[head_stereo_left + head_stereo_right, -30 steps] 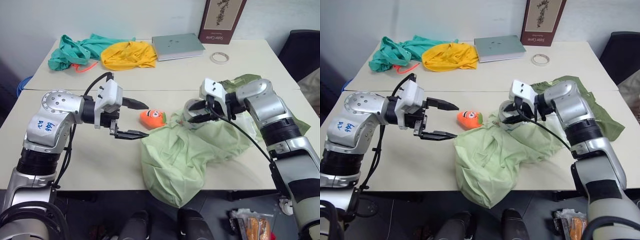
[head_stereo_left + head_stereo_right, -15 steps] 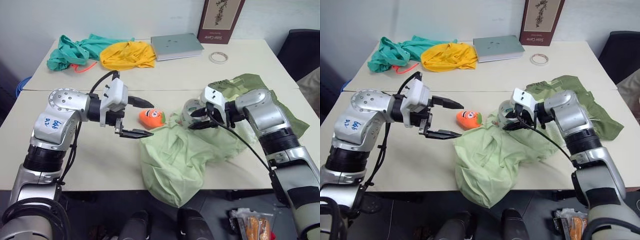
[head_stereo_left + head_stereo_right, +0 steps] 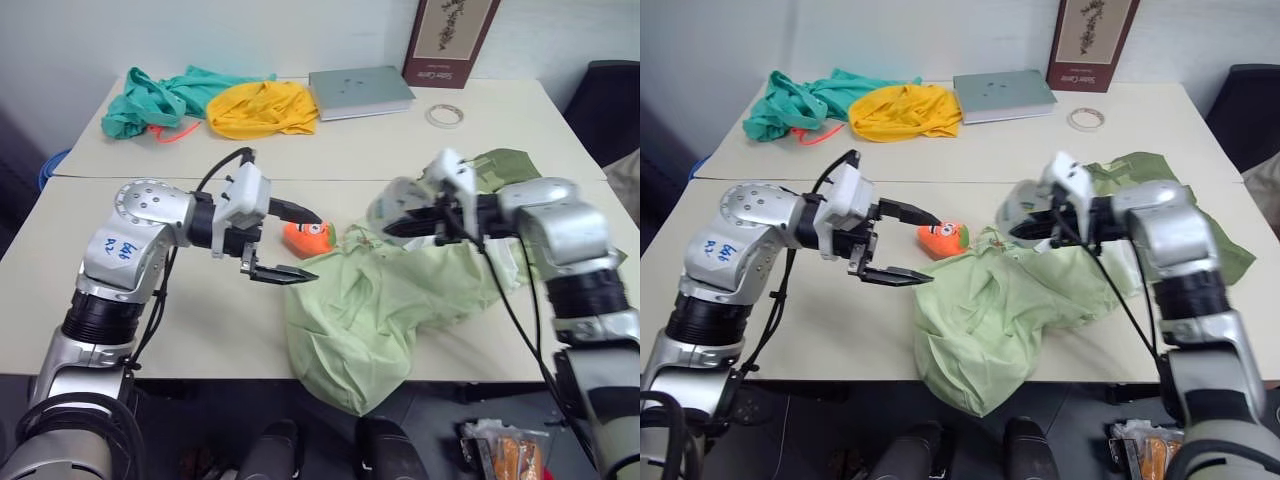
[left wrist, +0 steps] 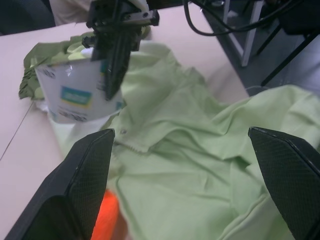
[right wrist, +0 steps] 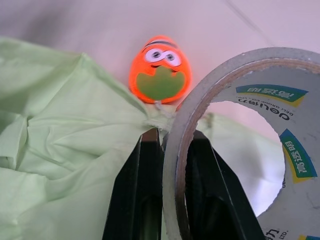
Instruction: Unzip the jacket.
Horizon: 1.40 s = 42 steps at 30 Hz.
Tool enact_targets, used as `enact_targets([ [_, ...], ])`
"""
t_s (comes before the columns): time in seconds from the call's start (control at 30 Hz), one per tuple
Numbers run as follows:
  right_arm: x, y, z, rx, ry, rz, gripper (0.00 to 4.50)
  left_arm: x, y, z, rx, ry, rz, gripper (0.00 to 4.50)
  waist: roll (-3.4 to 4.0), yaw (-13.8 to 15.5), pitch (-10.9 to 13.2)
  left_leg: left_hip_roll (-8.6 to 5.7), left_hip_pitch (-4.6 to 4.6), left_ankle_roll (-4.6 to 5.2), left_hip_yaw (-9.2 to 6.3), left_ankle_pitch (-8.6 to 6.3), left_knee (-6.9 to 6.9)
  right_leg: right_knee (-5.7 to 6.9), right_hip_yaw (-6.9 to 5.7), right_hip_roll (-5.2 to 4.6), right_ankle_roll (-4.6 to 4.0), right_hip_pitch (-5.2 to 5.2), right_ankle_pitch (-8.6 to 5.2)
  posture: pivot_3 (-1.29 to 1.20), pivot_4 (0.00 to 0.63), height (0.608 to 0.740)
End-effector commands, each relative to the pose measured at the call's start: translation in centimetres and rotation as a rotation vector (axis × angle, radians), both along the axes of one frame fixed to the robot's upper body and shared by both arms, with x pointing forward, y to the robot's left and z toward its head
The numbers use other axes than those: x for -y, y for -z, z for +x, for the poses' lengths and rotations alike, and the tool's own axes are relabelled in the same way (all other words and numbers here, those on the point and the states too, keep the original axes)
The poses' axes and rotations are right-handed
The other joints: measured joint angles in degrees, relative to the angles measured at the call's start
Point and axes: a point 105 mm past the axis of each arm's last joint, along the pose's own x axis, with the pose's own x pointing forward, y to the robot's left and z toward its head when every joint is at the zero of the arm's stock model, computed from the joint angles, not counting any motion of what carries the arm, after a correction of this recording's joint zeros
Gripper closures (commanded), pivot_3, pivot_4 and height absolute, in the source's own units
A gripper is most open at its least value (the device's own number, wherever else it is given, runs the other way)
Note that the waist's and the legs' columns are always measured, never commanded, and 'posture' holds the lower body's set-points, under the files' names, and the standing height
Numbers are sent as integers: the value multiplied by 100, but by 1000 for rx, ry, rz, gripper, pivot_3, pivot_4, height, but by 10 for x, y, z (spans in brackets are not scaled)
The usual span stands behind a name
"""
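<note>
The jacket [image 3: 380, 300] lies crumpled on the near table, pale green in front with an olive part [image 3: 500, 165] behind, and one fold hangs over the front edge. My right gripper [image 3: 390, 230] is above its upper edge, shut on the wall of a grey tape roll [image 5: 240, 65], with one finger inside the ring and one outside. Jacket cloth lies below the outer finger [image 5: 150, 165]. My left gripper [image 3: 315, 245] is open just left of the jacket, with its fingers above and below an orange toy [image 3: 312, 238]. I cannot make out the zipper.
On the far table lie a teal garment [image 3: 160, 90], a yellow garment [image 3: 262, 105], a grey book [image 3: 360, 90], a small tape ring [image 3: 444, 115] and a brown box [image 3: 448, 40]. A dark chair [image 3: 610, 100] stands at the right.
My right gripper has closed on the tape roll's wall and drawn back to the right with it. My left gripper has moved right, closer to the jacket and the toy.
</note>
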Motion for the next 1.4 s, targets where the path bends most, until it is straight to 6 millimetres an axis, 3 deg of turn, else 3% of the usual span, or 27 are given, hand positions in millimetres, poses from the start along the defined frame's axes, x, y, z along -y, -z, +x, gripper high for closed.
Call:
enact_targets([
  [0.03,56,-36,-20,136,248,-12,4278,12,-12,-17,-10,65,-56,0,0,12,0,-2,-2,3,2,0,-1,-6,2,-2,0,2,0,0,150,740],
  [0.1,93,-37,-41,130,393,-11,4278,17,-14,-24,-64,100,-87,0,0,2,0,-1,1,3,8,0,-2,-8,6,-1,0,5,0,0,150,740],
  [0.17,114,-36,-56,121,472,16,4278,19,-15,-29,-104,119,-100,0,-1,-9,0,5,5,3,9,1,-4,-9,5,2,0,11,0,0,150,740],
  [0.23,150,-17,-68,94,637,-15,4278,20,-12,-31,-120,133,-86,0,0,-27,0,7,13,2,20,4,-7,-5,17,6,0,14,0,0,150,740],
  [0.3,179,17,-82,28,760,-85,4278,21,-6,-32,-114,146,-56,0,1,-30,-1,11,31,2,38,4,-12,-2,30,12,0,23,0,0,150,740],
  [0.4,200,58,-94,-46,831,-193,4278,21,0,-33,-96,168,-17,0,0,-43,-1,13,42,1,46,5,-13,-3,39,18,0,31,0,0,150,740],
  [0.6,222,93,-94,-84,879,-335,4278,20,12,-31,-35,188,66,0,3,-72,-1,15,57,3,66,7,-16,-23,60,23,1,30,0,0,150,740],
  [0.67,228,96,-94,-99,898,-314,3549,20,18,-30,-17,196,96,0,3,-67,-2,15,57,2,66,7,-18,-29,60,23,1,30,0,0,150,740],
  [0.8,228,82,-91,-74,879,-296,2300,18,24,-32,-5,216,128,0,4,-28,-2,13,55,3,67,7,-16,-33,61,22,1,31,0,0,150,740],
  [0.9,228,58,-92,-45,864,-299,1299,15,29,-34,-8,241,165,0,4,-29,-2,14,54,3,66,7,-15,-37,60,21,1,34,0,0,150,740],
  [1.0,212,33,-98,-35,749,-294,304,11,35,-38,-30,273,198,0,7,-30,-4,15,54,3,65,7,-18,-40,59,22,1,33,0,0,150,740],
  [1.13,170,-1,-121,-27,460,-257,304,5,50,-36,15,295,279,0,7,-24,-4,19,53,6,61,5,-19,-46,53,25,1,38,0,0,150,740],
  [1.27,142,-33,-139,-17,290,-190,304,6,68,-30,55,319,332,0,7,-17,-3,19,76,12,46,0,-18,-69,38,24,2,78,1,0,150,740],
  [1.4,109,-35,-161,-104,100,-134,304,14,78,-30,59,364,341,0,5,0,-3,20,85,14,24,-3,-19,-86,26,19,3,98,1,0,150,740],
])
